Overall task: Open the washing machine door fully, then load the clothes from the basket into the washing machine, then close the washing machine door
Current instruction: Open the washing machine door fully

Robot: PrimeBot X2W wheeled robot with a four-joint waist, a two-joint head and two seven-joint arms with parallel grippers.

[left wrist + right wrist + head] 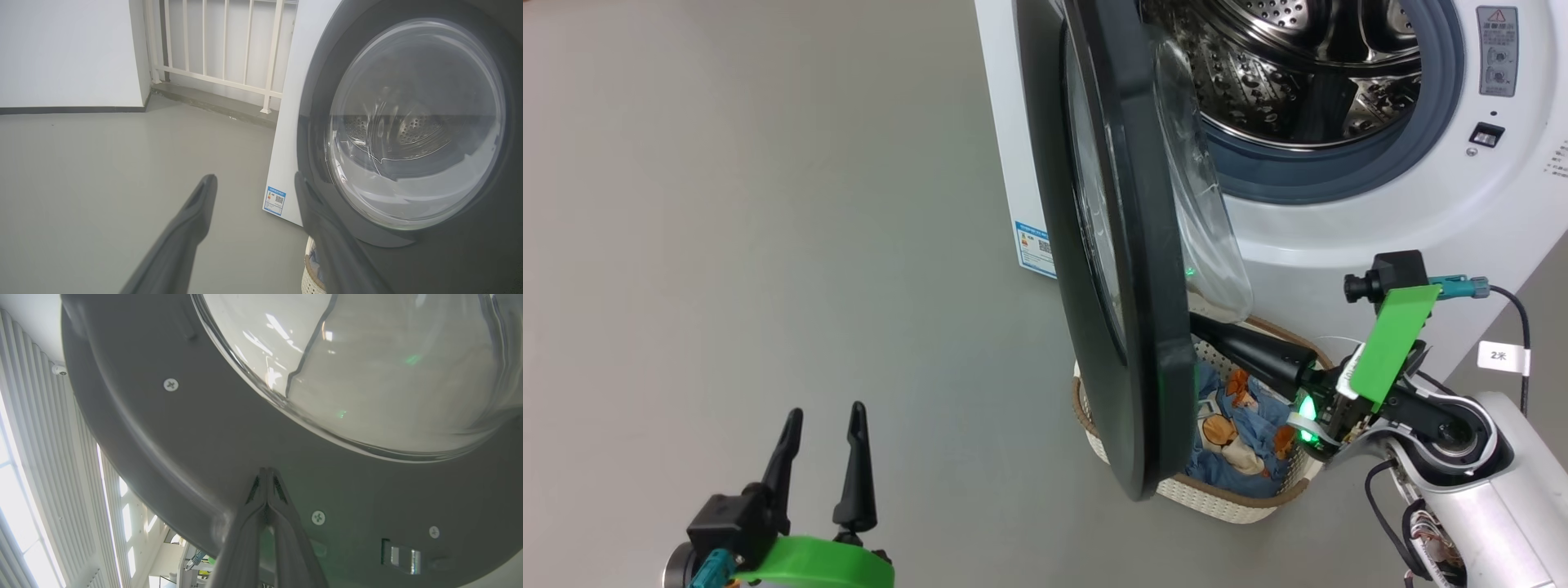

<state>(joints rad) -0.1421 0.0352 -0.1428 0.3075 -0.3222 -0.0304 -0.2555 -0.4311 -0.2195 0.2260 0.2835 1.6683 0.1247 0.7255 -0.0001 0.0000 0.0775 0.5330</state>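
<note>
**A:** Head view first: where does everything lie?

**B:** The washing machine [1339, 245] stands at the upper right, with its steel drum [1298, 73] and grey-blue rubber ring [1339, 175] in view; the door [1152, 269] hangs out edge-on toward the camera, partway swung; the basket [1233, 502] sits on the grey floor [727, 204] just before the machine, half hidden behind the door's rim; the clothes [1241, 425] lie bundled inside it.

**A:** And the hands?

**B:** The left gripper [825, 412] hovers low at the left, well apart from all that, its fingers spread wide and holding nothing; the right gripper [1201, 324] reaches over the basket with its fingers closed together, tips at the door's inner face, under the glass bowl [1205, 229].

**A:** The left wrist view?

**B:** Its two fingers stand far apart above the floor; the door's outer face and window take up the right; a blue label [274, 201] shows on the machine's side, with a white railing [220, 49] behind; a corner of the basket peeps out below the door.

**A:** The right wrist view?

**B:** The two fingers press into one point at the door's grey inner ring, near a screw [318, 517]; they seem to touch it, though the angle leaves that unsure; nothing is pinched between them.
</note>
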